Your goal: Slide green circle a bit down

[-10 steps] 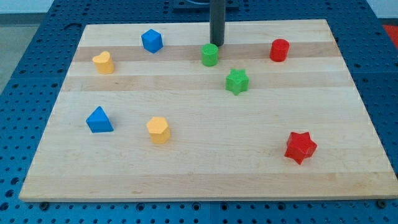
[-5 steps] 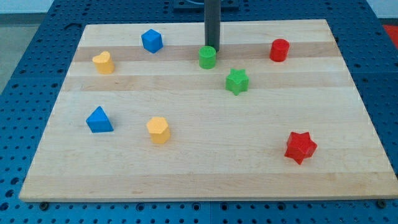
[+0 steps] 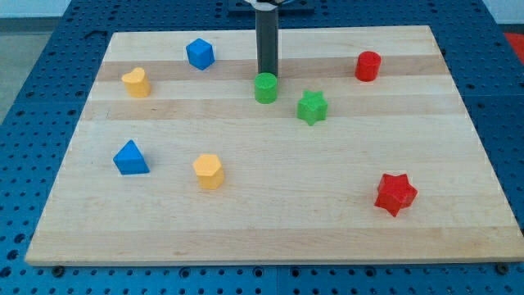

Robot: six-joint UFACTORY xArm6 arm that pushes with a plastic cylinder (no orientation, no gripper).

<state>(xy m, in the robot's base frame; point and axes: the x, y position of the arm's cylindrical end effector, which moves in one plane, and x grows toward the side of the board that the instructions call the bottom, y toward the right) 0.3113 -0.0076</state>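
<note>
The green circle (image 3: 265, 88) is a short green cylinder standing on the wooden board (image 3: 270, 238), a little above the board's middle. My tip (image 3: 267, 74) stands right behind it, at its top edge, touching or nearly touching it. The dark rod rises straight up from there to the view's top. A green star (image 3: 312, 107) lies just to the lower right of the green circle, a small gap apart.
A blue block (image 3: 200, 54) and a yellow block (image 3: 136, 82) lie at the upper left. A red cylinder (image 3: 368, 65) is at the upper right. A blue triangle (image 3: 130, 158) and a yellow block (image 3: 209, 170) lie at the lower left, a red star (image 3: 395, 193) at the lower right.
My tip has moved down and to the left, and the green circle has slid with it, down and slightly left, closer to the level of the green star.
</note>
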